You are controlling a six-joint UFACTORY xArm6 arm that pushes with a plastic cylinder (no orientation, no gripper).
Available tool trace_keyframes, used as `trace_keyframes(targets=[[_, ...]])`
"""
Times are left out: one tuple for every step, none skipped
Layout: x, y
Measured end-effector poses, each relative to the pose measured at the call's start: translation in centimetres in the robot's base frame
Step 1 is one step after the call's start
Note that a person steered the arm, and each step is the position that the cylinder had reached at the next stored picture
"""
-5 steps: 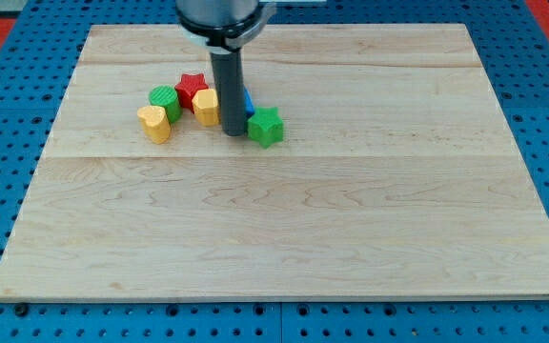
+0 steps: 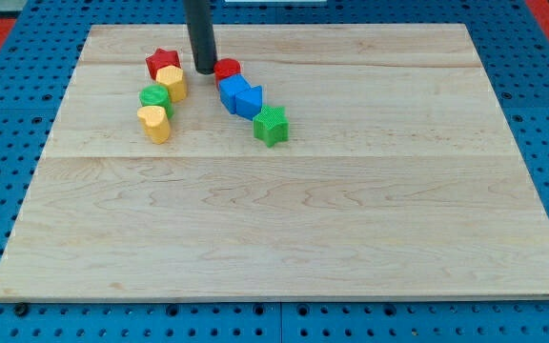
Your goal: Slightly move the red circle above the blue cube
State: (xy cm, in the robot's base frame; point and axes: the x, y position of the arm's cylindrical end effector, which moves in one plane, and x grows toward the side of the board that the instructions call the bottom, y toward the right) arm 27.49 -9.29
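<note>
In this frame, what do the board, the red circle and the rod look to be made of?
The board looks like pale unfinished wood: grain lines and plank seams show. The red circle looks like matte painted wood or plastic, uniformly coloured with no clear gloss; which, I cannot tell. The rod, ending at my tip, looks like dark, smooth metal or plastic.

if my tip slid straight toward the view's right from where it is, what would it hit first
Probably the red circle: my tip sits just to its left, with the blue blocks lower down. Whether they already touch is unclear.
</note>
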Motion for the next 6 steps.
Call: trace_keyframes(targets=[[-4.5,2.0],[-6.8,-0.3],[-8.3,-5.2],[-6.5,-9.3],[-3.5,-12.8],[0.6,-11.2]])
